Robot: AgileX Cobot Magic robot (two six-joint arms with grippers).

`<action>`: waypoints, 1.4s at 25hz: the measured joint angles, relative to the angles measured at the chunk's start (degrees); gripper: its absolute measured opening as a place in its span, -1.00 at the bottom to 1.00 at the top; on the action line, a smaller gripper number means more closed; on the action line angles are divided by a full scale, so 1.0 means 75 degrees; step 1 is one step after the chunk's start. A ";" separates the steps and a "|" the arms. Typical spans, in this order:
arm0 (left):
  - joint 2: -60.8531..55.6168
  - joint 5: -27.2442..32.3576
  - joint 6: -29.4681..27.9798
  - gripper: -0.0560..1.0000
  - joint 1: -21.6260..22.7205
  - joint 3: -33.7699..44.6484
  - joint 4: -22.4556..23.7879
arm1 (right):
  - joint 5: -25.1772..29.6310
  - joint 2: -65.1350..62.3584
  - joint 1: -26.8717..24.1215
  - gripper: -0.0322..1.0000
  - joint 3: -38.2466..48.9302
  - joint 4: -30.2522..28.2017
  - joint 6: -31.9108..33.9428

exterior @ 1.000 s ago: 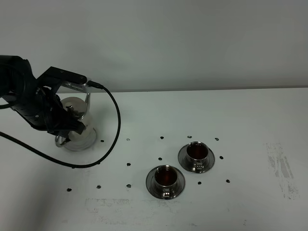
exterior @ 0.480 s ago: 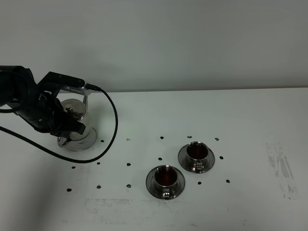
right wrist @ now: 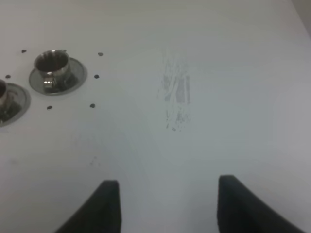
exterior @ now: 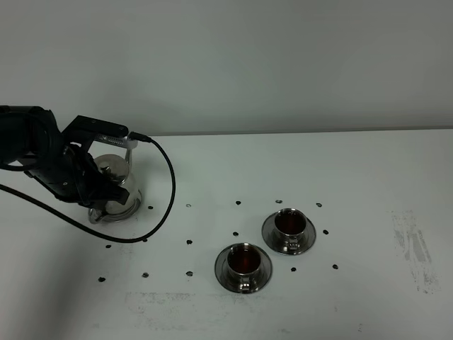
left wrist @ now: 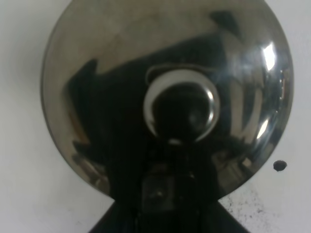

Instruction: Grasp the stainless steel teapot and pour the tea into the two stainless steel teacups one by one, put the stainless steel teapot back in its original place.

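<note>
Basically you're on the last step: both stainless steel teacups [exterior: 289,228] [exterior: 243,263] hold dark tea. Stainless steel teapot [exterior: 113,188] sits upright near the counter's [exterior: 354,170] far-left corner; the left hand [exterior: 99,195] grips its handle. Right hand [right wrist: 163,204] spread, empty. No readable writing.
</note>
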 joint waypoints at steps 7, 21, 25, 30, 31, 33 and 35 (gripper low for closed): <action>0.0112 -0.0203 0.0000 -0.46 0.0000 0.0000 0.0000 | 0.0000 0.0000 0.0000 -0.08 0.0000 0.0000 0.0000; 0.0178 -0.0235 0.0000 -0.46 0.0000 0.0000 0.0000 | 0.0000 0.0000 0.0000 -0.08 0.0000 0.0000 0.0000; 0.0211 -0.0235 0.0000 -0.46 0.0000 0.0000 0.0000 | 0.0000 0.0000 0.0000 -0.08 0.0000 0.0000 0.0000; 0.0217 -0.0235 -0.0011 -0.46 0.0000 0.0000 0.0000 | 0.0000 0.0000 0.0000 -0.08 0.0000 0.0000 0.0000; 0.0217 -0.0235 -0.0035 -0.46 0.0000 0.0000 0.0000 | 0.0000 0.0000 0.0000 -0.08 0.0000 0.0000 0.0000; 0.0217 -0.0235 -0.0136 -0.46 0.0000 0.0000 0.0000 | 0.0000 0.0000 0.0000 -0.08 0.0000 0.0000 0.0000; 0.0217 -0.0235 -0.0182 -0.46 0.0007 0.0000 0.0000 | 0.0000 0.0000 0.0000 -0.08 0.0000 0.0000 0.0000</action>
